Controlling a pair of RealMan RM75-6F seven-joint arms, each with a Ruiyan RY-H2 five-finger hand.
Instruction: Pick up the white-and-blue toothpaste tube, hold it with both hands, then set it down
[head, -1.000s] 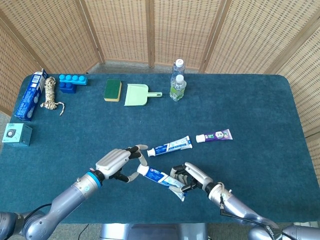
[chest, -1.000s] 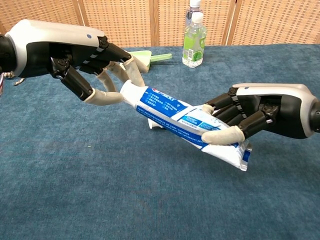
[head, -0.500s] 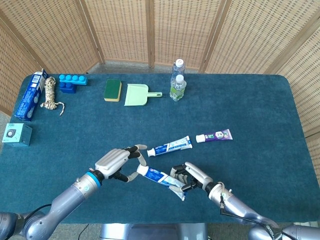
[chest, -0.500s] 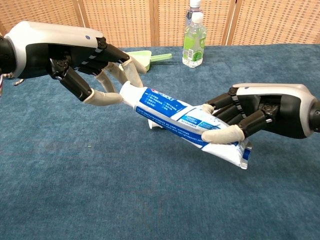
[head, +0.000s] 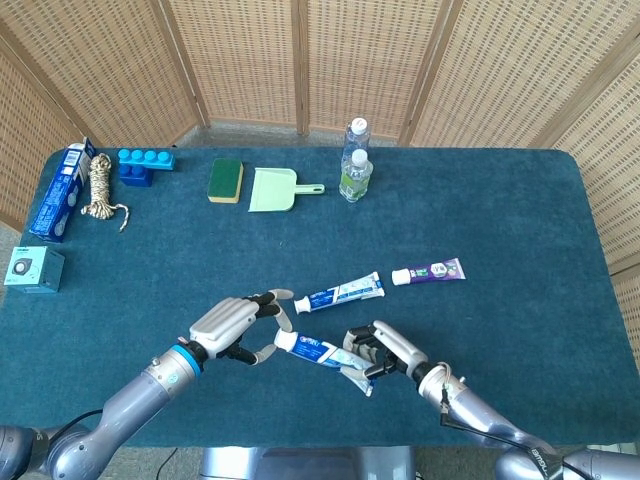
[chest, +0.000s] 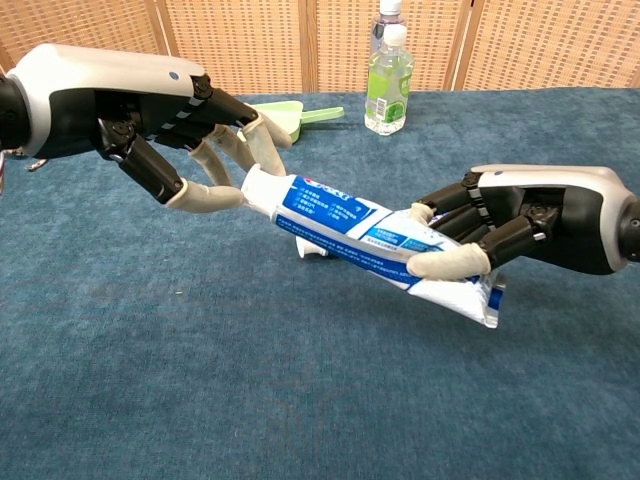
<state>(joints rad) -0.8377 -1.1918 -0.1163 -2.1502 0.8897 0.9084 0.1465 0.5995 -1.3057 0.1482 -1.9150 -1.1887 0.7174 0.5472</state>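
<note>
Both hands grip one white-and-blue toothpaste tube (chest: 370, 232) above the near table (head: 500, 230), left hand (chest: 190, 130) at its cap end, right hand (chest: 500, 225) near its tail, with apparently two more tubes lying beyond.

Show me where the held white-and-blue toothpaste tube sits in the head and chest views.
Head view: held toothpaste tube low, centre, between left hand and right hand.
Chest view: it spans mid-frame, above the cloth.
Shared landmark: green-tinted bottle at the table's far side.
</note>
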